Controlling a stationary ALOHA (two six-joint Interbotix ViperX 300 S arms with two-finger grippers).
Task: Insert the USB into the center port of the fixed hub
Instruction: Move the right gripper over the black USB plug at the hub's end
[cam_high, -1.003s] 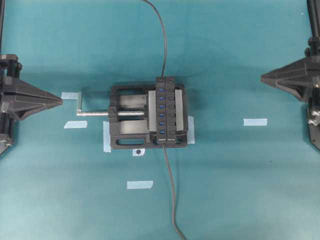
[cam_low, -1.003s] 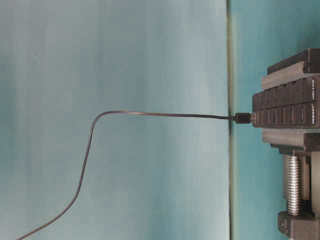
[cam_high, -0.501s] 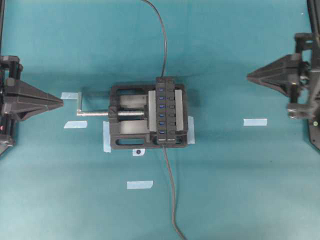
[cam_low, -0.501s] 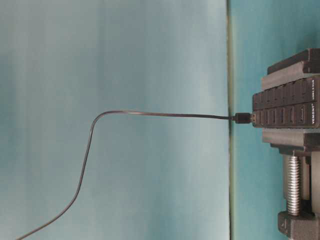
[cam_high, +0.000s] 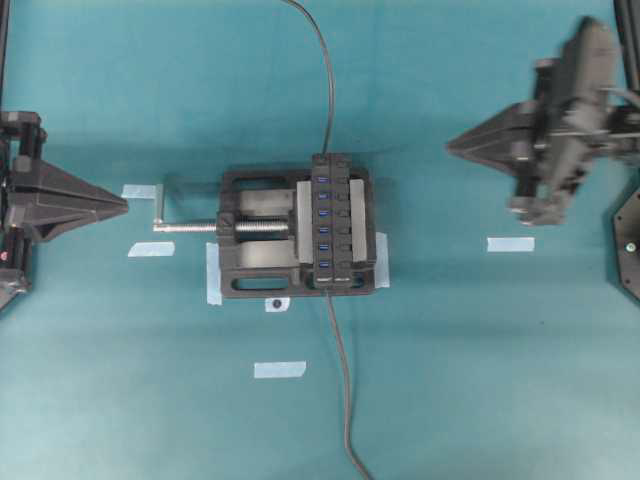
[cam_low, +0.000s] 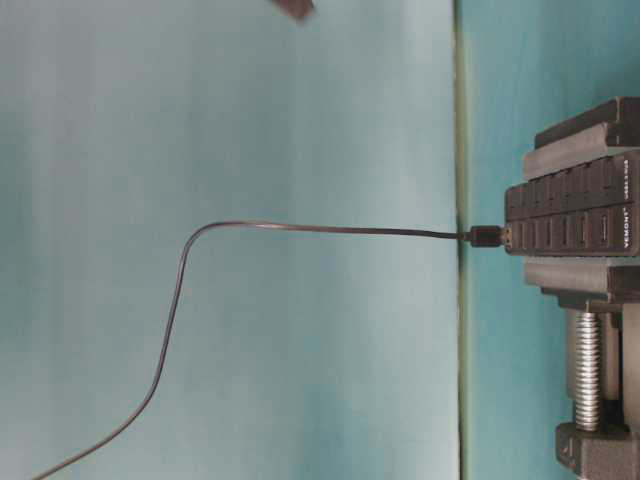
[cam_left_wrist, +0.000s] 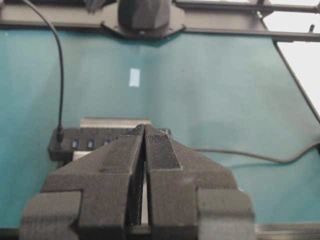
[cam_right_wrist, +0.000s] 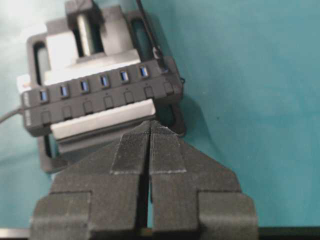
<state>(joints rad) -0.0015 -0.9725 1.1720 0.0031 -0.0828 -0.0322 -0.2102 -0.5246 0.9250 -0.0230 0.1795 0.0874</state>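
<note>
The fixed hub (cam_high: 333, 222) is clamped in a black vise, its row of blue slots facing up. The USB (cam_high: 325, 155) stands in the slot at the hub's far end, and its thin cable runs off the top of the overhead view. The same USB plug (cam_right_wrist: 160, 59) shows at the right end of the hub (cam_right_wrist: 100, 95), and the center port (cam_right_wrist: 104, 80) shows blue. My left gripper (cam_high: 125, 205) is shut and empty, left of the vise crank. My right gripper (cam_high: 450, 148) is shut and empty, off to the hub's right, and blurred.
The vise (cam_high: 255, 235) has a silver screw crank (cam_high: 185, 226) pointing left. The hub's own cable (cam_high: 345, 400) trails toward the near edge. Several pale tape strips (cam_high: 510, 244) lie on the teal table. A dark corner (cam_low: 295, 8) pokes in at the top of the table-level view.
The right arm has swung in from the right edge toward the hub and rolled, its tip now much nearer the middle. The left arm, hub and cables have not moved.
</note>
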